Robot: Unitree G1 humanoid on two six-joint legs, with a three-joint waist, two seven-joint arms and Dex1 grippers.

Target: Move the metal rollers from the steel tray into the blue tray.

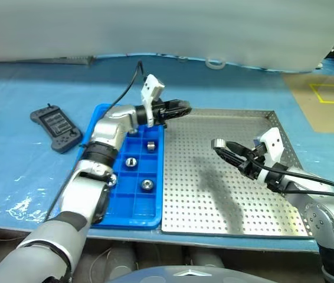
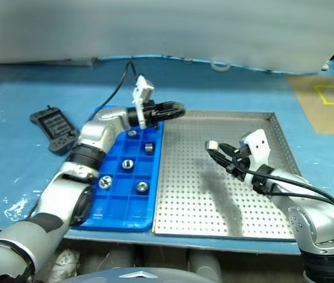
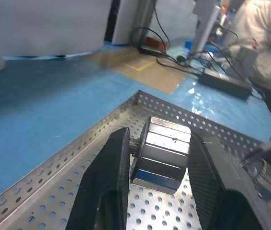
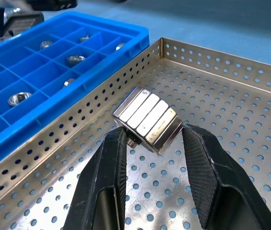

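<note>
Both claws grip rollers: right claw [image 1: 221, 147] over the steel tray's [image 1: 214, 218] middle, left claw [image 1: 179, 108] near its top-left corner; either could slip.

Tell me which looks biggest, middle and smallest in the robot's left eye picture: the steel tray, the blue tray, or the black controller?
1. The steel tray looks biggest.
2. The blue tray is next; the left arm covers part of it.
3. The black controller looks smallest.
</note>
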